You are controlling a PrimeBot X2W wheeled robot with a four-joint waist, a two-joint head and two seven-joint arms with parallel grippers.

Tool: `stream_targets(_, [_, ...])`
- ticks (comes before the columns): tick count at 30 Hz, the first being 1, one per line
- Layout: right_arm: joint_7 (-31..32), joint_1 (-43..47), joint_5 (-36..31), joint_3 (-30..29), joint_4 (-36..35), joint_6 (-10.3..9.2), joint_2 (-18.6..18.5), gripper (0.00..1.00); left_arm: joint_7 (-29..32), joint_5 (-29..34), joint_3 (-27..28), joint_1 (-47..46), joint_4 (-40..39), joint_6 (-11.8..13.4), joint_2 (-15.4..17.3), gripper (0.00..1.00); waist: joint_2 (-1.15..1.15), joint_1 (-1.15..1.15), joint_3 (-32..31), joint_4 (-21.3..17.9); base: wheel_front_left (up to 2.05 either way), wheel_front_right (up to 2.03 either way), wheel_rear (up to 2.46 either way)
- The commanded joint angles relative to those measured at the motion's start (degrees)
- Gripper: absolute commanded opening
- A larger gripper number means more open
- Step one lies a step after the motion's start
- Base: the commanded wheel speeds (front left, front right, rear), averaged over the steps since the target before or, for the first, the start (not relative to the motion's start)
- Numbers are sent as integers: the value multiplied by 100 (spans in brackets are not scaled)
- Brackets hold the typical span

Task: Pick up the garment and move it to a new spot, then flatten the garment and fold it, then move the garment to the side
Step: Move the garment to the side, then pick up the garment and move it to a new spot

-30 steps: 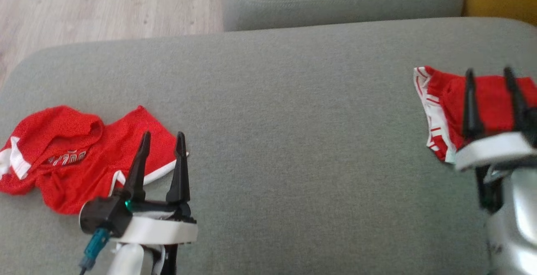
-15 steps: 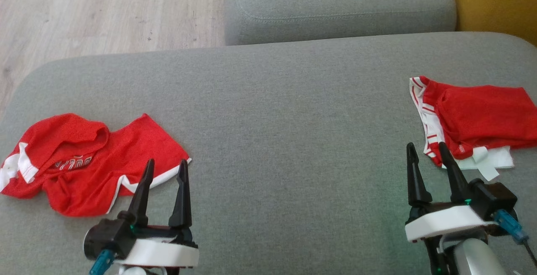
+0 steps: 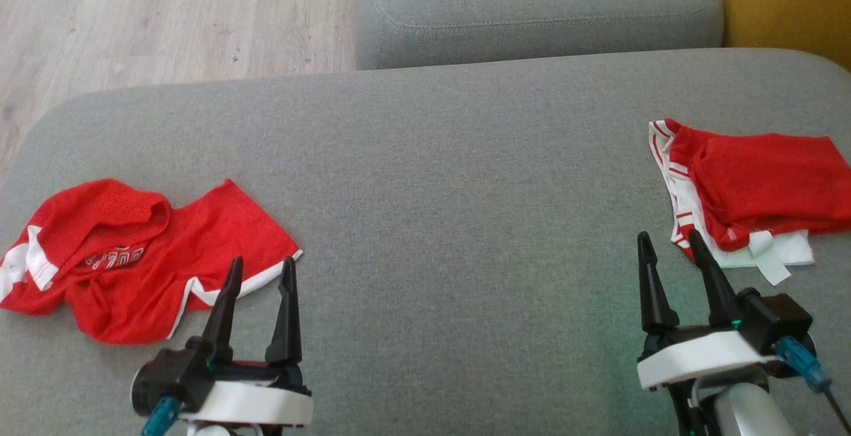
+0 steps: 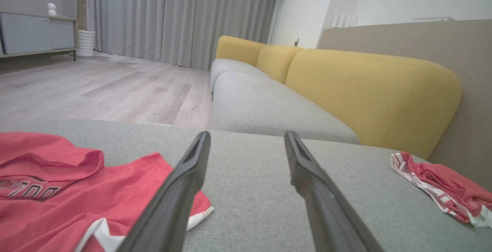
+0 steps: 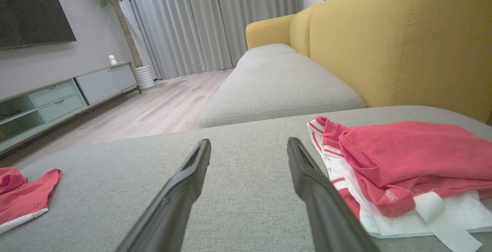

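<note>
A crumpled red garment [image 3: 133, 256] with white trim and dark lettering lies at the left of the grey seat cushion [image 3: 452, 190]. My left gripper [image 3: 262, 263] stands open just right of its hem, above the fabric's corner, with nothing between the fingers. In the left wrist view the garment [image 4: 57, 190] lies left of the open left gripper [image 4: 246, 135]. A folded red and white garment [image 3: 758, 183] rests at the cushion's right. My right gripper [image 3: 669, 236] is open and empty, close to its near left corner. The right wrist view shows this pile [image 5: 403, 152] right of the right gripper [image 5: 249, 141].
A second grey cushion [image 3: 532, 10] sits beyond the seat, with no visible gap between them. Wooden floor [image 3: 133, 17] lies past the cushion's far left edge. A yellow backrest [image 3: 791, 4] rises at the right. A low cabinet [image 5: 57, 94] stands across the room.
My right gripper has drawn back off the folded garment toward the cushion's near edge, empty. The head camera shifted a little. The left gripper and crumpled garment stayed put.
</note>
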Motion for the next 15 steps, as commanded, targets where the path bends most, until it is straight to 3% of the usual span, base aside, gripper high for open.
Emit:
stream_targets(1, [-63, -151, -40, 136, -206, 40, -15, 100, -47, -3, 201, -181, -158, 20, 16, 100, 0, 0, 1, -4, 0, 0, 0])
stream_targets(15, [-63, -139, 40, 379, -187, 40, -14, 100, -47, 34, 318, -166, -128, 47, 16, 100, 0, 0, -96, 219, 0, 0, 0])
